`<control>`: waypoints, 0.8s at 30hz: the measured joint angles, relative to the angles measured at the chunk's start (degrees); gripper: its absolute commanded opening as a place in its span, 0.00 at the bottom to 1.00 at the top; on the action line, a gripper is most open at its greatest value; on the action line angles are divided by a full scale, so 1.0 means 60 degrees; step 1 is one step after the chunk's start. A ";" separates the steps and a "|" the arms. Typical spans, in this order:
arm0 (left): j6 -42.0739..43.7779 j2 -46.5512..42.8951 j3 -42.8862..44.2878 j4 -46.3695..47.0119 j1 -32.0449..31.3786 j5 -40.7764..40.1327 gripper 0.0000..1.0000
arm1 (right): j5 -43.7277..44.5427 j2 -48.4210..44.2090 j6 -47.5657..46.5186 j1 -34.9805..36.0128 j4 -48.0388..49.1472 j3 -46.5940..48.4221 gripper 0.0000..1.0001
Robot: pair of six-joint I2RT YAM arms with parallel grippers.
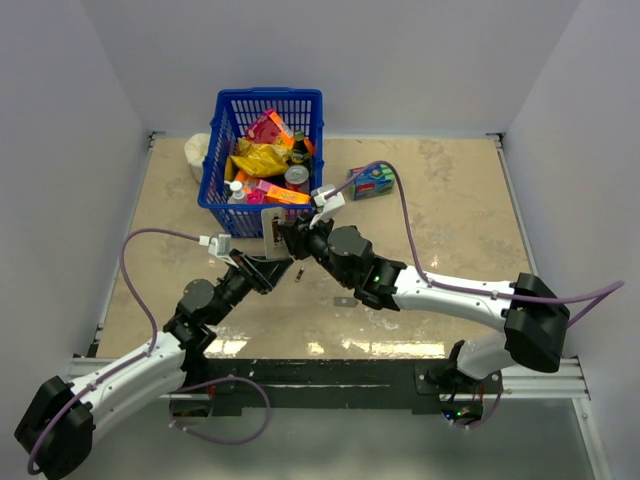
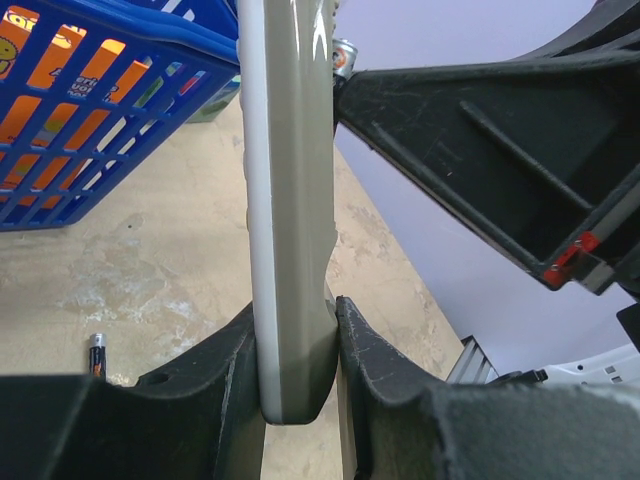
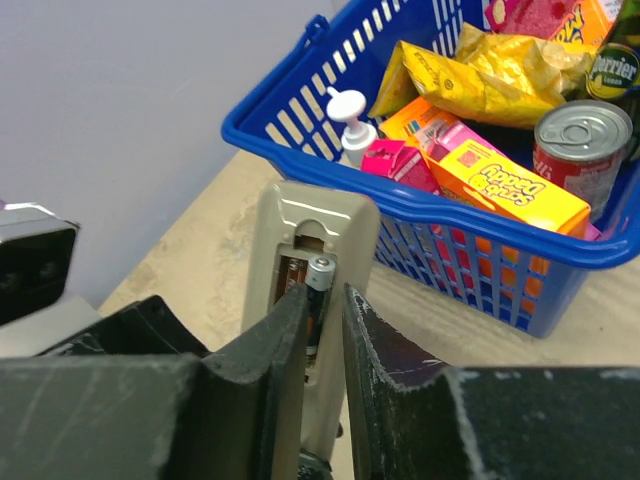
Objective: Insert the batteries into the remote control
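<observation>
Top view: the remote control [image 1: 272, 225] stands just on the near side of the blue basket [image 1: 262, 150]. Left wrist: the left gripper [image 2: 295, 345] clamps its lower end, long axis upright; a spare battery [image 2: 96, 352] lies loose nearby. Right wrist: the right gripper [image 3: 322, 300] pinches a battery [image 3: 319, 272] lengthwise in the open bay [image 3: 297, 262].

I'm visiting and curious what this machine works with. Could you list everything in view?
remote control: one, grey, held upright above the table.
battery: one, dark, at the remote's open bay.
spare battery: one, dark, lying on the table.
basket: one, blue, far side, full of groceries.
box: one, blue-green, right of the basket.
white object: one, left of the basket.
left hand: one, black, shut on the remote control.
right hand: one, black, shut on the battery.
</observation>
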 measured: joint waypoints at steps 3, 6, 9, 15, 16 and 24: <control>0.0000 -0.0022 0.0004 -0.0007 0.0000 -0.0018 0.00 | 0.0098 0.0004 0.0062 0.0000 -0.0204 0.0015 0.23; 0.0004 -0.0026 0.0004 -0.0018 0.0000 -0.0018 0.00 | 0.0142 0.0004 0.0113 0.0007 -0.0299 0.0047 0.24; 0.0004 -0.0026 0.0004 -0.0025 0.0000 -0.0022 0.00 | 0.0135 0.0004 0.0120 0.0007 -0.0346 0.0062 0.24; 0.0000 -0.0026 0.0004 -0.0025 0.0000 -0.0022 0.00 | 0.0095 0.0004 0.0087 0.0007 -0.0423 0.0153 0.29; 0.0000 -0.0026 0.0004 -0.0025 0.0000 -0.0022 0.00 | 0.0076 0.0004 0.0076 0.0007 -0.0448 0.0175 0.32; -0.0004 -0.0106 0.0055 -0.0146 0.0000 -0.0025 0.00 | 0.0051 -0.0160 -0.0291 0.0007 -0.0973 0.0397 0.50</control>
